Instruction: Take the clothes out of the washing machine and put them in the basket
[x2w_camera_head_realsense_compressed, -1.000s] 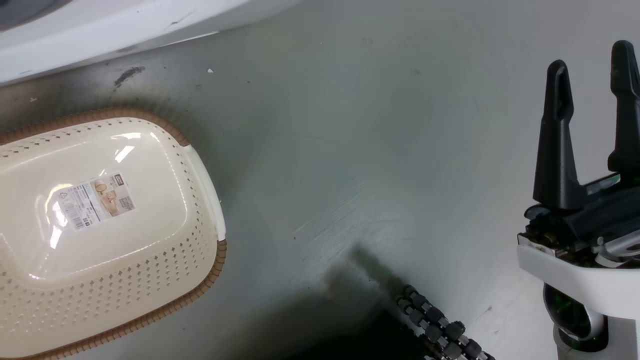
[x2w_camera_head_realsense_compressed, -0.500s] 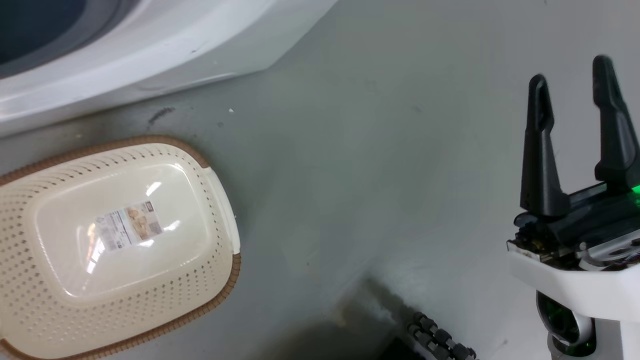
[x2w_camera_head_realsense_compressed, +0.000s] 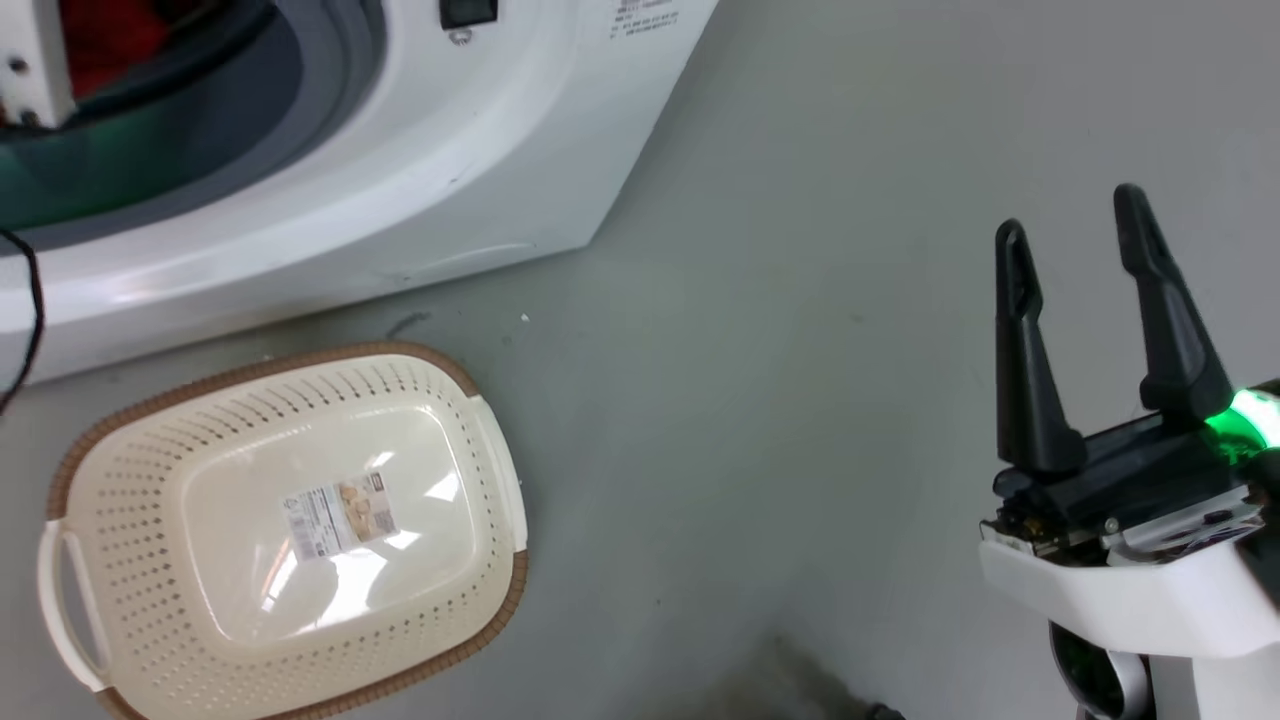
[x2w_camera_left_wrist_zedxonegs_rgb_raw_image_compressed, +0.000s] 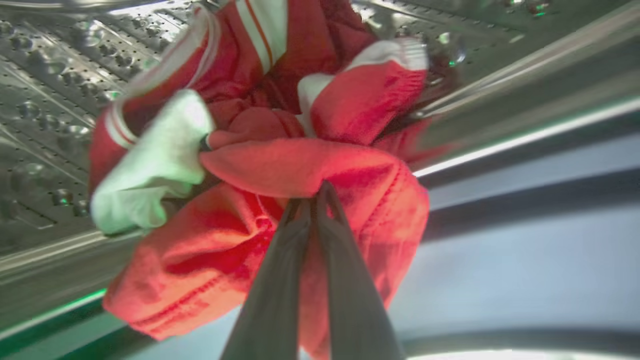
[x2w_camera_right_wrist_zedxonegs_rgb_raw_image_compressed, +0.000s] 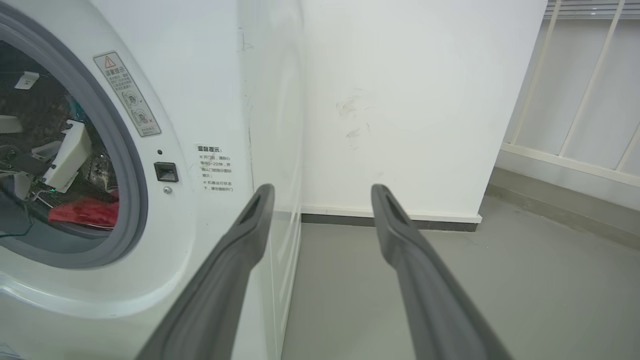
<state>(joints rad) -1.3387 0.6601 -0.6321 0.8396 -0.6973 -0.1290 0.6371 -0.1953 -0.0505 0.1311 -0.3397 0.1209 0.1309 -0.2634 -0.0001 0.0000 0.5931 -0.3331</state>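
Observation:
In the left wrist view my left gripper (x2w_camera_left_wrist_zedxonegs_rgb_raw_image_compressed: 315, 192) is shut on the clothes (x2w_camera_left_wrist_zedxonegs_rgb_raw_image_compressed: 250, 165), a bunched red fabric with white stripe trim, inside the steel drum of the washing machine (x2w_camera_left_wrist_zedxonegs_rgb_raw_image_compressed: 55, 60). The head view has the white washing machine (x2w_camera_head_realsense_compressed: 420, 170) at the top left, with a patch of the red clothes (x2w_camera_head_realsense_compressed: 110, 35) in its porthole. The cream basket (x2w_camera_head_realsense_compressed: 290, 520) with its brown rim stands upright on the floor in front of the machine. My right gripper (x2w_camera_head_realsense_compressed: 1070, 215) is open at the right, over bare floor; in its wrist view it (x2w_camera_right_wrist_zedxonegs_rgb_raw_image_compressed: 322, 192) faces the washing machine (x2w_camera_right_wrist_zedxonegs_rgb_raw_image_compressed: 200, 125), where the clothes (x2w_camera_right_wrist_zedxonegs_rgb_raw_image_compressed: 85, 212) show red.
Grey floor (x2w_camera_head_realsense_compressed: 780, 330) spreads between the basket and my right gripper. A white wall (x2w_camera_right_wrist_zedxonegs_rgb_raw_image_compressed: 410, 100) stands beside the machine, with white railings (x2w_camera_right_wrist_zedxonegs_rgb_raw_image_compressed: 580, 90) further right. A black cable (x2w_camera_head_realsense_compressed: 25, 300) hangs at the left edge.
The head camera has tilted up, so the basket and floor slid down the view and the machine's porthole came in. The right gripper stays open.

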